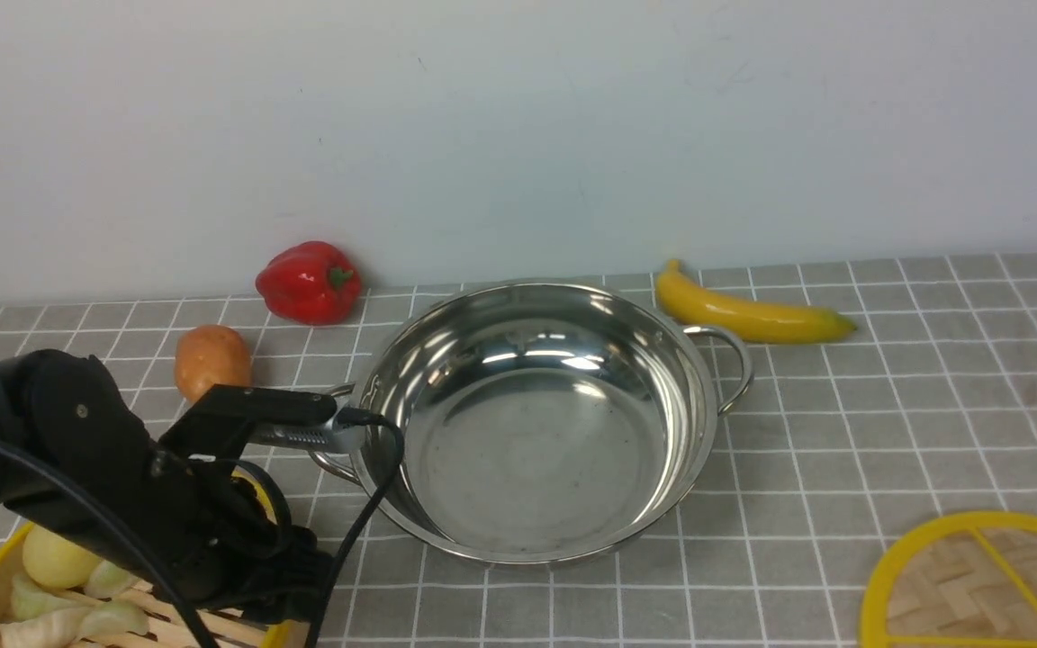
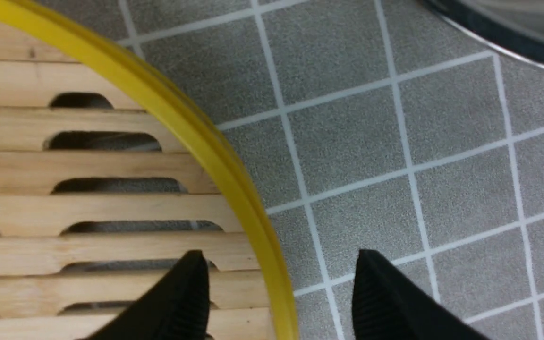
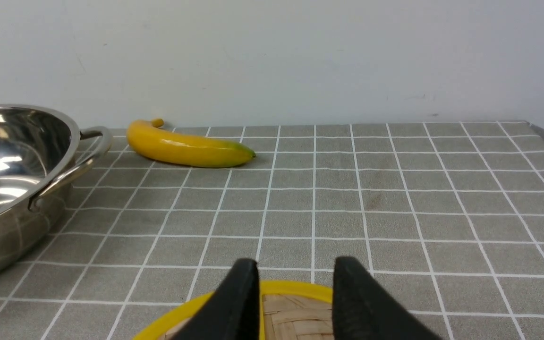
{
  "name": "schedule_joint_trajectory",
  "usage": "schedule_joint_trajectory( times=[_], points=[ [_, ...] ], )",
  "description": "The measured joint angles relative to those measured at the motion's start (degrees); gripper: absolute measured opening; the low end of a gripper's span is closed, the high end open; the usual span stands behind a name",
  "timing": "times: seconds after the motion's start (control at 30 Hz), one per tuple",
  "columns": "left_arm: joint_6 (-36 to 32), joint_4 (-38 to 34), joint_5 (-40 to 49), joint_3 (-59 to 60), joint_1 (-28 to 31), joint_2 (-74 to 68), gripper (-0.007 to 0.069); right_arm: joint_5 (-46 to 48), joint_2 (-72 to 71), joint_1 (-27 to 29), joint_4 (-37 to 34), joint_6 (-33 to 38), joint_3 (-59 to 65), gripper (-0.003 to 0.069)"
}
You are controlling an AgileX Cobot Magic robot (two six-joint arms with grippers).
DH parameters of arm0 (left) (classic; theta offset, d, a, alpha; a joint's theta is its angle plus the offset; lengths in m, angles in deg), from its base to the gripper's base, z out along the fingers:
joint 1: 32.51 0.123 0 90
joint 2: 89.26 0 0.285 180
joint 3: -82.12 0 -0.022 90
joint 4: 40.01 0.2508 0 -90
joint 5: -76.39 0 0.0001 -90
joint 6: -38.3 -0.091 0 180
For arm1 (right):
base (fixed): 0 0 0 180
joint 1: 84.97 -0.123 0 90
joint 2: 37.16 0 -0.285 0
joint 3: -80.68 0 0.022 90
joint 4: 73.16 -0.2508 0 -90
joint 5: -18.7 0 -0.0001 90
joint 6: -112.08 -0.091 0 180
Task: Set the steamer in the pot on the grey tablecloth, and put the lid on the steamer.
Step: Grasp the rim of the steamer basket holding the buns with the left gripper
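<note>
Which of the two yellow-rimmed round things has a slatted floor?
The steamer, at the robot's left, has wooden slats; the lid, at its right, is woven with yellow spokes.

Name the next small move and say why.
I'd lower the open left hand a little, one finger inside and one outside the steamer's rim, then close. The left wrist view shows the fingers apart with that rim running between them, and the pot sits empty, so gripping the steamer seems the sensible next step.
</note>
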Motion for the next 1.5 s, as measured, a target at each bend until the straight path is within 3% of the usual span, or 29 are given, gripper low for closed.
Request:
schedule_joint_trajectory(
  times=[0.2,0.57,0.9,1.5],
  points=[
    [2.2,0.2,0.0,0.0,0.0,0.0,0.038,0.0,0.0,0.0,0.0,0.0,0.0,0.0242],
    [2.9,1.2,-1.3,0.0,0.0,0.0,0.0249,0.0,0.0,0.0,0.0,0.0,0.0,0.0242],
    [2.9,1.4,-1.7,0.0,0.0,0.0,0.0312,0.0,0.0,0.0,0.0,0.0,0.0,0.0242],
    [2.9,1.4,-1.5,0.0,0.0,-5.9,0.0302,0.0,0.0,0.0,0.0,0.0,0.0,0.0242]
  ],
)
